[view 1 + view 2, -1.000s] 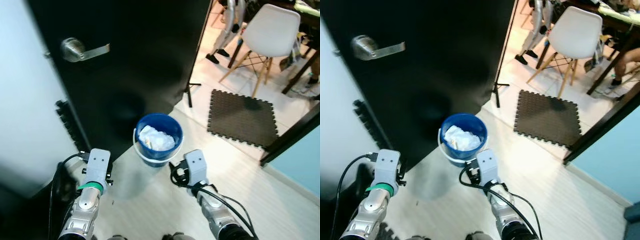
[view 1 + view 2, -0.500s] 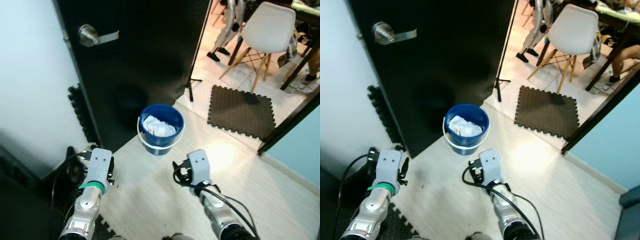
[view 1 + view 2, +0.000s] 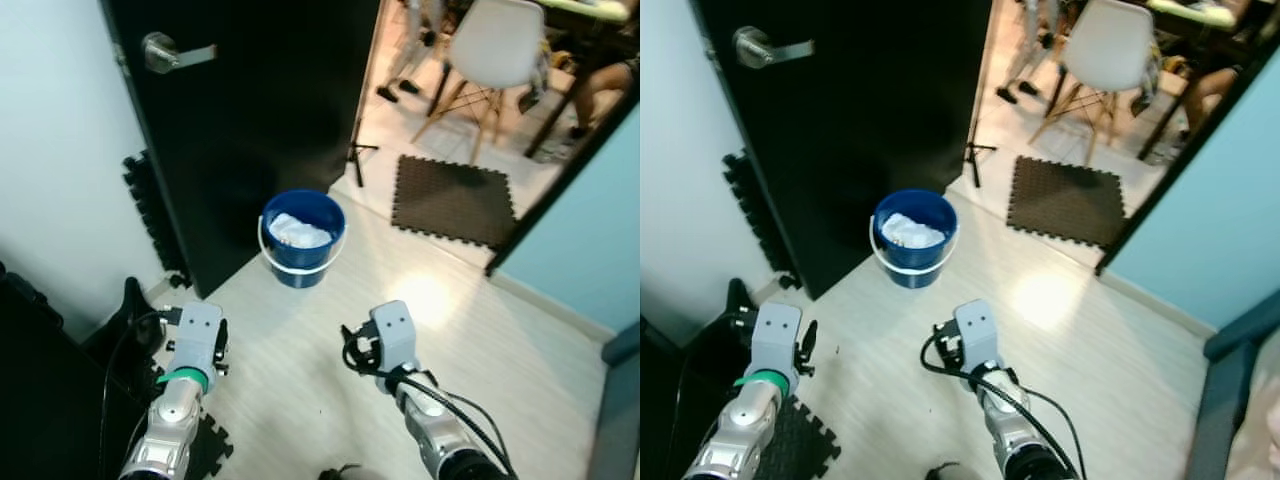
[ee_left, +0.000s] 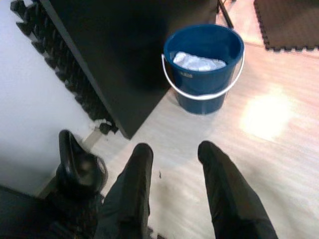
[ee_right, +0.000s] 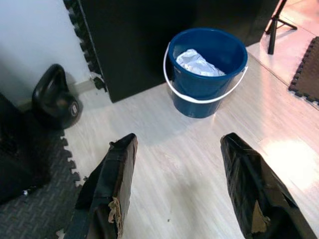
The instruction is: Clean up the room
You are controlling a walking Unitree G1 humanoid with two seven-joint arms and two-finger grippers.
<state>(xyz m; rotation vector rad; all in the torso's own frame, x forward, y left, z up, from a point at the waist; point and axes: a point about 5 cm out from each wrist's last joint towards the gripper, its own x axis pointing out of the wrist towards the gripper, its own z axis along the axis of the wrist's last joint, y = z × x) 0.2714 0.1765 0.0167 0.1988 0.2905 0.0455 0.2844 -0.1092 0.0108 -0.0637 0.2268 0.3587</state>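
Observation:
A blue bucket [image 3: 303, 240] with a white handle stands on the pale wood floor by the edge of the open black door. Crumpled white paper [image 5: 194, 62] lies inside it. Both arms are held low in front of me, a good way short of the bucket. My left gripper [image 4: 174, 148] is open and empty, pointing at the floor before the bucket. My right gripper [image 5: 179, 140] is open too, nothing between its fingers, with the bucket [image 5: 208, 69] straight ahead.
The black door [image 3: 260, 110] with a silver lever handle [image 3: 175, 55] stands at the left. A black kettlebell [image 5: 54, 99] sits by the white wall beside black foam tiles [image 5: 30, 199]. Past the doorway lie a dark mat [image 3: 455, 200], a stand's leg [image 3: 355, 150], a white chair [image 3: 495, 50] and a person's leg [image 3: 600, 85].
The whole view has pulled back and shifted, so the bucket looks smaller and farther off. The bucket has not moved on the floor. Both grippers stay low.

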